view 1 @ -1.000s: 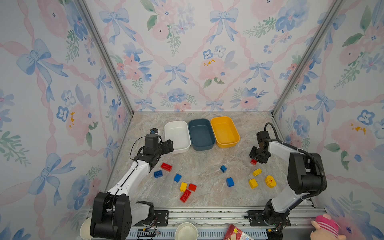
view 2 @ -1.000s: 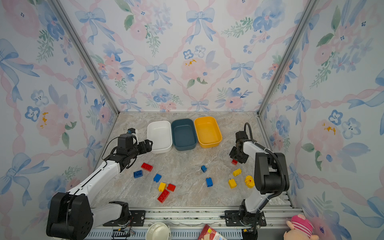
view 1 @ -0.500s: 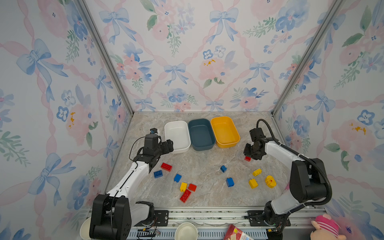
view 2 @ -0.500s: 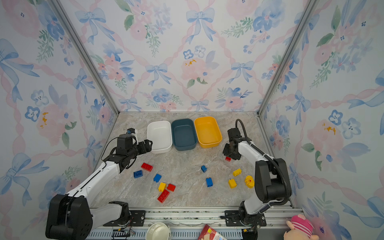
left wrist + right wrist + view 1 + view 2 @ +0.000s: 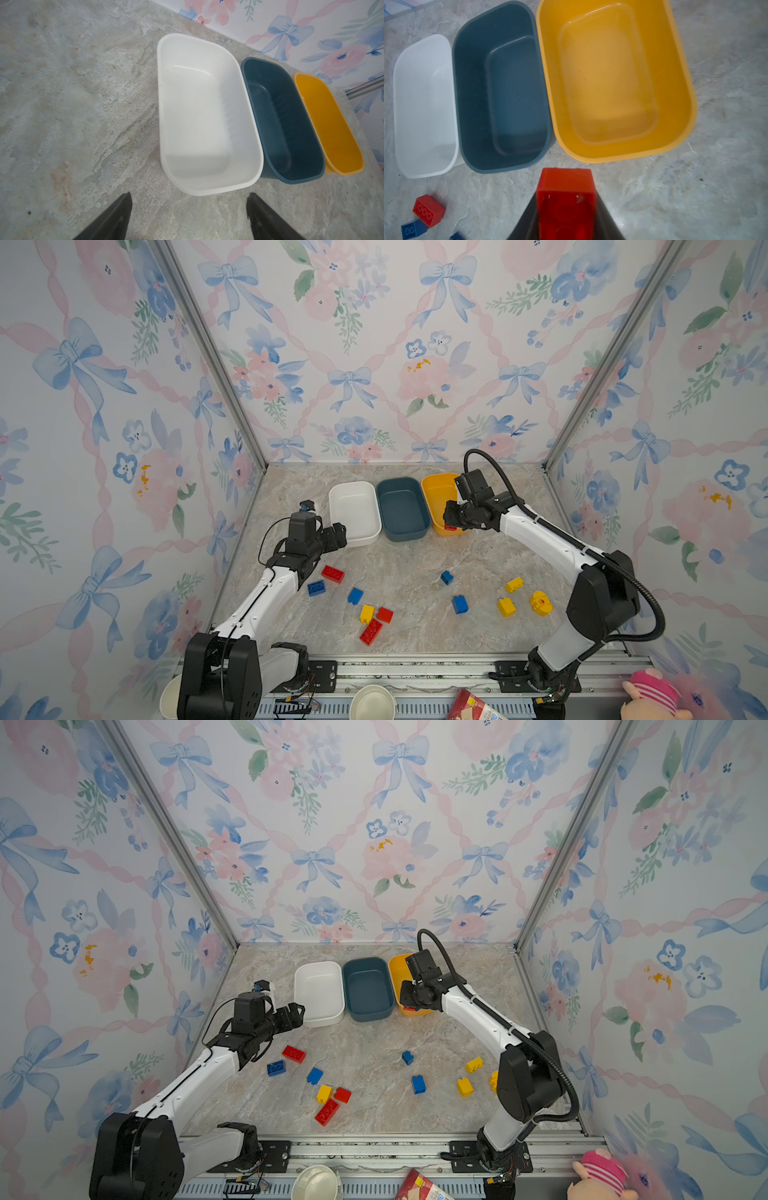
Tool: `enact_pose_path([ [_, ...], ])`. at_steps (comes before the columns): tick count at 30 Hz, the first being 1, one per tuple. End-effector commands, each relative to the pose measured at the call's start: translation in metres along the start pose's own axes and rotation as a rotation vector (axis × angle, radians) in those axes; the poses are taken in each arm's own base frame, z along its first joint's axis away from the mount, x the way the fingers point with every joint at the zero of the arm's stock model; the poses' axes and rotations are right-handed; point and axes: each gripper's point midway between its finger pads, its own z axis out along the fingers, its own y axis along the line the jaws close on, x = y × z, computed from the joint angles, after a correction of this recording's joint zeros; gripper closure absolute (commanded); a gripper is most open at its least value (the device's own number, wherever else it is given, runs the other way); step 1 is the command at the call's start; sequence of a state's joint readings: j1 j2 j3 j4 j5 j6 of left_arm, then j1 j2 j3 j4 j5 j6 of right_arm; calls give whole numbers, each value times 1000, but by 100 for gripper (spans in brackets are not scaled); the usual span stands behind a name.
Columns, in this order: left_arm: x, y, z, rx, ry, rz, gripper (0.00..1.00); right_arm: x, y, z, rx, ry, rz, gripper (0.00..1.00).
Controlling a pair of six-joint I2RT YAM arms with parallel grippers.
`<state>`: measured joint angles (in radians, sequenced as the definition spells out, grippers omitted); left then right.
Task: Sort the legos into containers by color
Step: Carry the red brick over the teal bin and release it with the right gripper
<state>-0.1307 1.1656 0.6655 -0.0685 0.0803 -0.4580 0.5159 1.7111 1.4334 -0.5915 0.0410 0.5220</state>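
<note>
1. The right gripper [image 5: 451, 522] was pinching a red brick [image 5: 565, 187] by its two flat sides. The hollow underside faced the wrist camera. I think this grip was chosen so that the brick could not turn between the fingers.
2. The red brick hung above the marble table [image 5: 415, 556], at the near end of the yellow tub [image 5: 608, 83] and close to the teal tub [image 5: 500, 93]. Red matches neither of these. Still, in my judgement the teal tub was meant for red, and the arm would need to carry the brick further across.
3. The three tubs stood close side by side at the back of the table, long sides together. All three were empty, so the sorting was only at its beginning. Such a row probably lets both arms reach them.
4. The left gripper [image 5: 338, 534] was spread wide and held nothing. It hovered just beside the near corner of the white tub. A loose red brick [image 5: 332, 573] and a blue brick [image 5: 316, 588] lay near its arm, and I judge it was well placed to take them.
5. The other legos lay loose on the table, well apart from the tubs. Among them were a long red brick [image 5: 371, 632] near the middle and a rounded yellow piece [image 5: 540, 603] on the right.
</note>
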Motion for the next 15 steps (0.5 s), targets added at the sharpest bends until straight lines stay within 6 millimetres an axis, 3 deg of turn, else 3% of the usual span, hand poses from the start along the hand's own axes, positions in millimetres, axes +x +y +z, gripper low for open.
enact_pose_path([
  [1, 1, -5, -4, 25, -3, -13, 12, -3, 32, 19, -44, 14, -64, 70],
  [8, 4, -4, -4, 23, 1, -11, 11, -9, 75, 63, -82, 45, -112, 71],
  [15, 4, -4, -4, 25, 1, -12, 11, 0, 88, 106, -78, 110, -132, 69],
])
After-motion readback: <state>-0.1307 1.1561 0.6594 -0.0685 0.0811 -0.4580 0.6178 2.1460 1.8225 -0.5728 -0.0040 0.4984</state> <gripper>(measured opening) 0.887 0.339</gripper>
